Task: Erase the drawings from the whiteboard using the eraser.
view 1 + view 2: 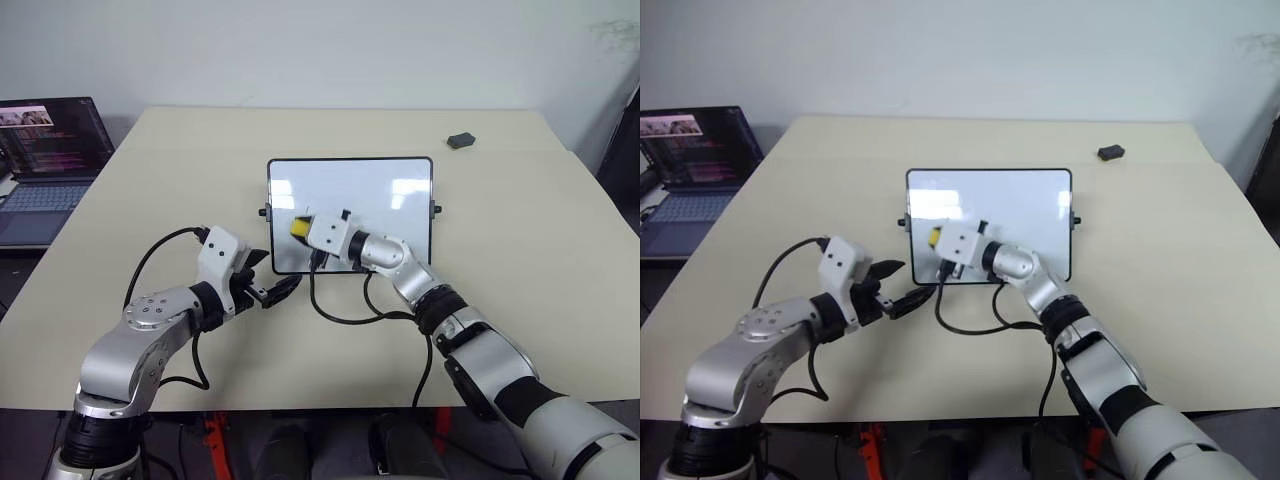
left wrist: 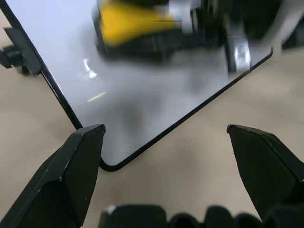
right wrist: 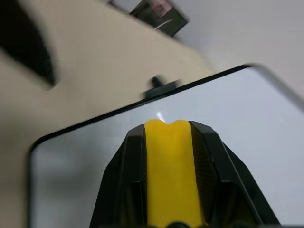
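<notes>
The whiteboard (image 1: 380, 190) lies flat at the middle of the table, black-framed with small knobs on its short sides. My right gripper (image 1: 298, 231) is shut on the yellow eraser (image 1: 299, 227) and holds it low over the board's left half; in the right wrist view the eraser (image 3: 171, 175) sits between the two black fingers. My left gripper (image 1: 272, 280) stands open and empty just off the board's near left corner (image 2: 111, 164). The drawings are hidden; the bare board surface shows only glare.
An open laptop (image 1: 50, 160) sits past the table's left edge. A small dark grey block (image 1: 460, 140) lies at the far right of the table. Black cables (image 1: 345, 318) loop from both wrists in front of the board.
</notes>
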You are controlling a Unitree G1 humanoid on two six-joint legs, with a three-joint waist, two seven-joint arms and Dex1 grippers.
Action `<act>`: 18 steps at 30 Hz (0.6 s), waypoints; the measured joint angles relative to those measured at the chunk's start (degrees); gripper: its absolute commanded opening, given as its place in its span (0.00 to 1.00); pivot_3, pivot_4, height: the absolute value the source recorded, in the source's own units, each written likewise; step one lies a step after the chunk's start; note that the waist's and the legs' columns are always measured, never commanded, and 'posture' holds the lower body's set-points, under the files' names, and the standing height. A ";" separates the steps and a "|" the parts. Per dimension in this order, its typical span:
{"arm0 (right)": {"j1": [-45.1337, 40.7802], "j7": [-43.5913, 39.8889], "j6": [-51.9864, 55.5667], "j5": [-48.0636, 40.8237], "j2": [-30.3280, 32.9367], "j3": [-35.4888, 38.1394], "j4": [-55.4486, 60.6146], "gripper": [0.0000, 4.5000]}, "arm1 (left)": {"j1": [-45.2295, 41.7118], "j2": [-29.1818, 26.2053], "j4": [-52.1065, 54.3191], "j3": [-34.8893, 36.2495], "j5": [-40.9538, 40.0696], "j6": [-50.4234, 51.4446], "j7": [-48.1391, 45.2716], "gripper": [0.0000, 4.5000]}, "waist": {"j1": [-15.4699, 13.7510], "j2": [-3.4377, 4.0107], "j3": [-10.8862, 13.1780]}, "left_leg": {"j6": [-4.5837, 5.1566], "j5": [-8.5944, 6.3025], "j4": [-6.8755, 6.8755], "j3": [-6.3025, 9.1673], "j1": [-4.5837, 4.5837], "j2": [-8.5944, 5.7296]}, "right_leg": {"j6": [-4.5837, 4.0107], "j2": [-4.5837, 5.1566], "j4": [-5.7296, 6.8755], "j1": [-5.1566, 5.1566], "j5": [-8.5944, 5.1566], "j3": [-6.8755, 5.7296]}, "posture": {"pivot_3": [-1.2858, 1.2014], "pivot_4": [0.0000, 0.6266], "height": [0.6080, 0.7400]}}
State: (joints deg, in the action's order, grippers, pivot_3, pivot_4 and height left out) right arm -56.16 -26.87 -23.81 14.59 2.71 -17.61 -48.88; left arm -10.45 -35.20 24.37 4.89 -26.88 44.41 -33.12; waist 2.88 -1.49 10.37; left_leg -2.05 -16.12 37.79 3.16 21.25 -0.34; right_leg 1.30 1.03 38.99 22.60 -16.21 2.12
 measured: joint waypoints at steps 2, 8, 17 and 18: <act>-2.87 1.48 1.31 -0.16 0.40 1.56 1.58 0.22 | -0.42 0.02 -0.03 -0.03 0.03 0.00 -0.02 1.00 | -0.01 -0.02 -0.02 | -0.05 0.01 0.02 -0.02 0.75 0.00 | 0.00 0.01 0.01 0.77 0.00 0.01 | 0.52 0.24 1.00; -4.53 4.23 8.01 2.95 0.96 0.22 1.07 0.22 | -0.44 0.08 -0.09 -0.17 0.07 -0.01 -0.03 1.00 | 0.01 -0.02 -0.02 | -0.25 0.06 0.04 -0.12 1.46 -0.01 | -0.01 0.05 -0.04 1.39 0.00 0.05 | 0.52 0.24 1.00; -0.33 -4.09 14.62 3.37 1.19 -3.90 5.87 0.22 | -0.41 0.16 -0.06 -0.16 0.05 -0.01 0.00 1.00 | 0.06 -0.03 -0.05 | -0.04 -0.05 0.03 -0.06 0.44 -0.02 | -0.02 0.04 0.03 0.47 0.02 -0.01 | 0.52 0.24 1.00; 0.06 -4.49 14.99 3.37 1.25 -4.11 6.19 0.22 | -0.41 0.19 -0.06 -0.16 0.04 -0.01 -0.02 1.00 | 0.08 -0.04 -0.05 | -0.04 -0.05 0.04 -0.06 0.44 -0.03 | -0.02 0.04 0.04 0.47 0.03 -0.02 | 0.52 0.24 1.00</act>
State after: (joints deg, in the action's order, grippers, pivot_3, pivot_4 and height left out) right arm -56.09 -31.36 -8.82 17.97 3.95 -21.72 -42.69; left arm -10.86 -35.01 24.31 4.73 -26.85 44.40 -33.13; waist 2.96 -1.53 10.32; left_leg -2.09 -16.17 37.83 3.10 21.68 -0.37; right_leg 1.28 1.08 39.04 23.07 -16.18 2.10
